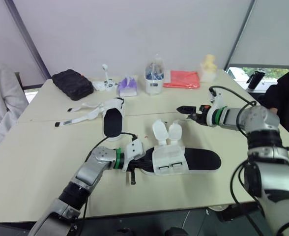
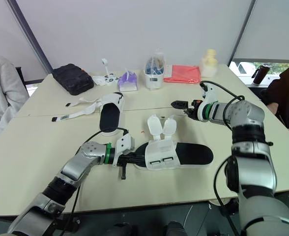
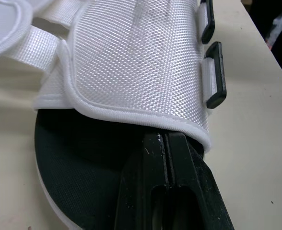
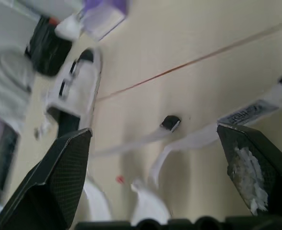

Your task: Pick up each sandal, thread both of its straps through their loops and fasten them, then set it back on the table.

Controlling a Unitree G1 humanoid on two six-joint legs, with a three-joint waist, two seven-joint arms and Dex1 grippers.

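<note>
The left gripper [image 3: 165, 143], fingers pressed together, noses under the white upper of the near sandal [image 1: 184, 160]; the wrist view shows its tips hidden beneath the hem. Beyond, the right gripper [image 1: 185, 110] hovers wide open and empty. Farther off, the second sandal [image 1: 112, 119] lies on the surface [image 1: 36, 162], straps [image 1: 85, 114] loose.

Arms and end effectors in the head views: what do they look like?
The left arm and right arm are silver-grey segments with green wrist rings and looping black cables. The left end effector and right end effector each have a white housing and two black tapered fingers.
</note>
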